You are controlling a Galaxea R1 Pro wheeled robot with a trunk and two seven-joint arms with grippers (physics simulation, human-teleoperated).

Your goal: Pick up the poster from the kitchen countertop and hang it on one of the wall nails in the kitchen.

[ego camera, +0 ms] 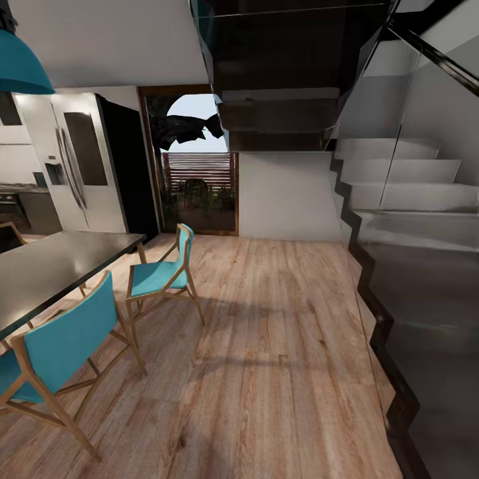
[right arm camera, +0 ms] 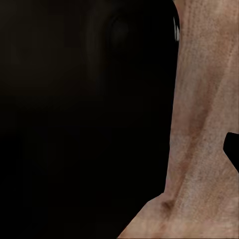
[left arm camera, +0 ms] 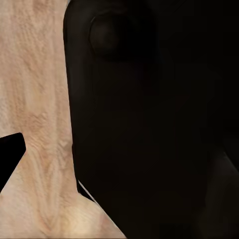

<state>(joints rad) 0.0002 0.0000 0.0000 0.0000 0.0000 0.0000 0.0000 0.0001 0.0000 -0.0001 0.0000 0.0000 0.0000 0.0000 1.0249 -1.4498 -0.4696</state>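
Head view, floor: pale wood floor (ego camera: 266, 346) runs from 6 o'clock up to a glass door (ego camera: 198, 179) near 12 o'clock.
Head view, table: dark dining table (ego camera: 60, 266) at 9 o'clock, with teal chairs (ego camera: 159, 276) beside it.
Head view, fridge: steel fridge (ego camera: 73, 163) at 10 o'clock, a strip of kitchen countertop (ego camera: 20, 189) just beside it at the edge.
Head view, stairs: grey staircase (ego camera: 412, 219) at 3 o'clock.
Poster: cannot tell where it is.
Left wrist view: dark robot body (left arm camera: 149, 124) over wood floor; gripper state cannot be told.
Right wrist view: dark robot part (right arm camera: 84, 119) over wood floor; gripper state cannot be told.
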